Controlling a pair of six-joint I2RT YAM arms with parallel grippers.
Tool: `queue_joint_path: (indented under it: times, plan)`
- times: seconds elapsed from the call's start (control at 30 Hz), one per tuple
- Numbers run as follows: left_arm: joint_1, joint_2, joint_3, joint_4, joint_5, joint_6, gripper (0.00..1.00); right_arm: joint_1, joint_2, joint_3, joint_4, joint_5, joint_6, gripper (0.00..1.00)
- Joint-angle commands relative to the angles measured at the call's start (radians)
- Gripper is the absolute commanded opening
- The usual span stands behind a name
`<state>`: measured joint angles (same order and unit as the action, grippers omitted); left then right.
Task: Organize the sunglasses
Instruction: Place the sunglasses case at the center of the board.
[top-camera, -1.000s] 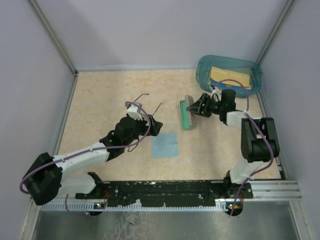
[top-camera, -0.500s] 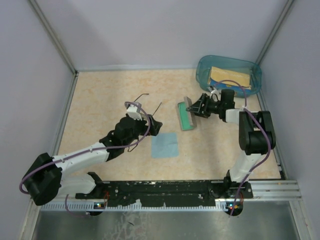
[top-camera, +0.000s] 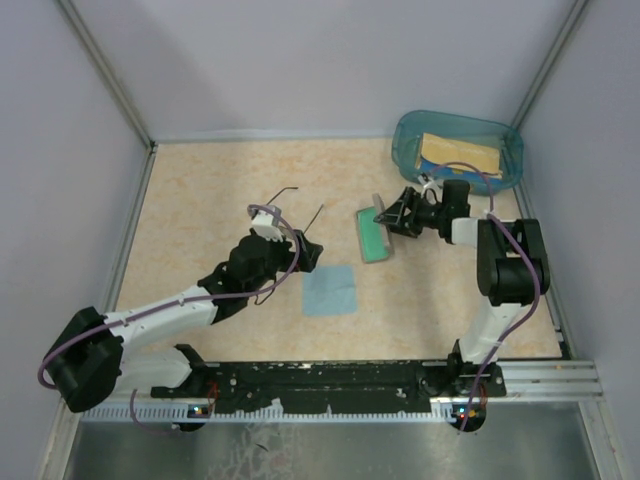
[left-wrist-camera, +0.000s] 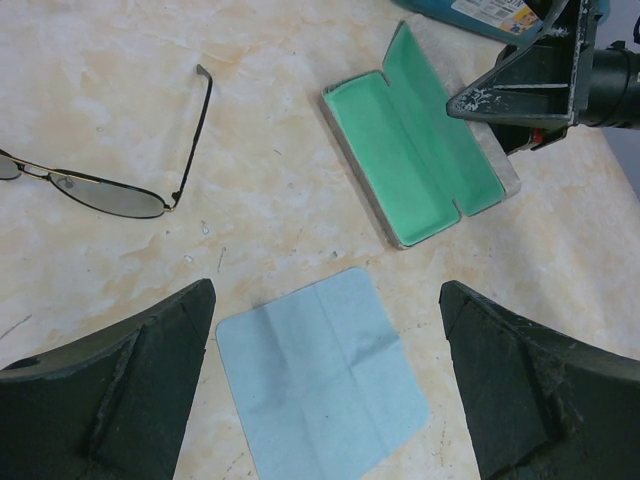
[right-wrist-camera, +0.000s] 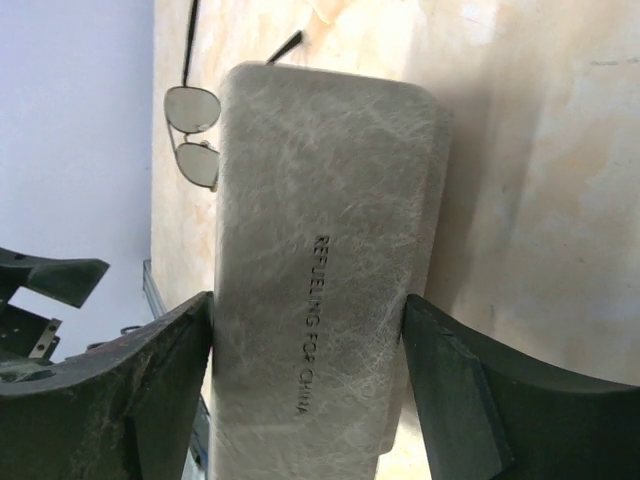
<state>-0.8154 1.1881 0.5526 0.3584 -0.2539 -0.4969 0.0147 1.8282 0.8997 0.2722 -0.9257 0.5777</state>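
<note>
The sunglasses, a thin dark wire pair with pale lenses, lie unfolded on the table left of the case; only their temple arms show from above. A grey case lies open with its green lining facing up. My right gripper is partly open across the raised grey lid, one finger against each long edge. The left gripper hangs wide open above the light blue cloth, holding nothing.
A teal plastic bin with a yellow-brown packet stands at the back right, just behind my right arm. The cloth lies flat between the two arms. Grey walls close in the table on three sides.
My right gripper has nudged the case a little to the left, and the lid has tipped further back. The left arm has stayed in place.
</note>
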Motion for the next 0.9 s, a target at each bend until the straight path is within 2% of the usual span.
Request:
queue_joint_path:
  times: [0.0, 0.17, 0.6, 0.87]
  plan:
    - [0.006, -0.028, -0.011, 0.012, -0.014, 0.006, 1.0, -0.005, 0.01, 0.033, -0.006, 0.024, -0.031, 0.78]
    - [0.006, -0.033, -0.011, 0.011, -0.016, 0.006, 1.0, -0.01, -0.008, 0.028, -0.02, 0.052, -0.034, 0.88]
    - [0.005, -0.037, -0.01, 0.008, -0.024, 0.013, 1.0, 0.012, -0.303, 0.012, -0.244, 0.346, -0.187, 0.91]
    - [0.007, -0.048, -0.003, 0.002, -0.032, 0.028, 1.0, 0.214, -0.336, 0.152, -0.492, 0.762, -0.3, 0.9]
